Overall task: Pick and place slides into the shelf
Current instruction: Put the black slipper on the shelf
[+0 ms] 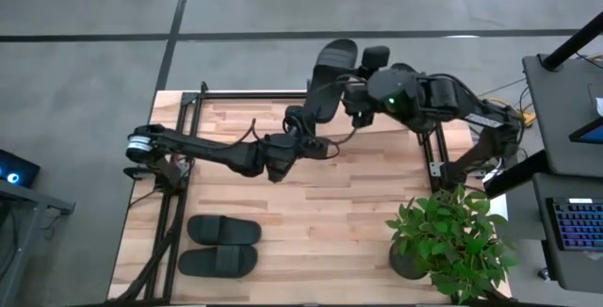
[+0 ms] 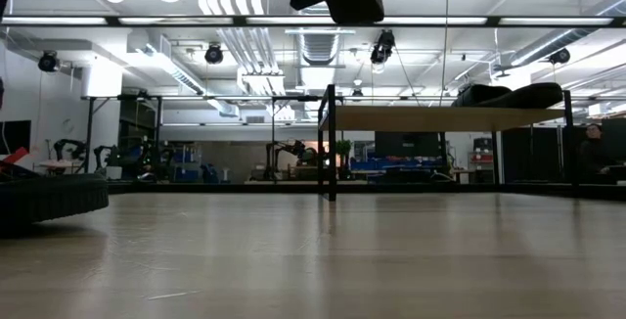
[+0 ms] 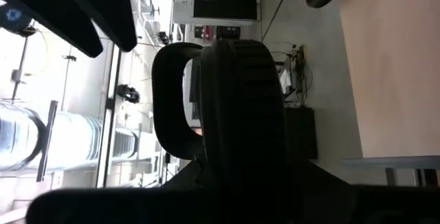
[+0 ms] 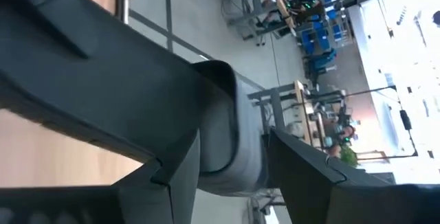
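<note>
Holding a matte black open-toe slide sandal [image 1: 325, 88] at the far edge of the light wood bench [image 1: 358, 194], the left gripper [image 1: 303, 123] has its fingers clenched on the sandal's heel end; the left wrist view shows the ribbed sole [image 3: 240, 93] and wide strap band [image 3: 168, 100] rising straight out of that grip. The right gripper [image 1: 360, 88] sits just beside it at the same far edge, its fingers part open near the same black slide [image 4: 230, 135], whose strap shows between them in the right wrist view. Two more matching black slides [image 1: 221, 245] lie side by side on the bench's near left part. In the low view, the small rack with a wood plank top and thin black metal frame [image 2: 445, 118] stands at the back, with dark slide shapes [image 2: 514, 94] resting on top.
</note>
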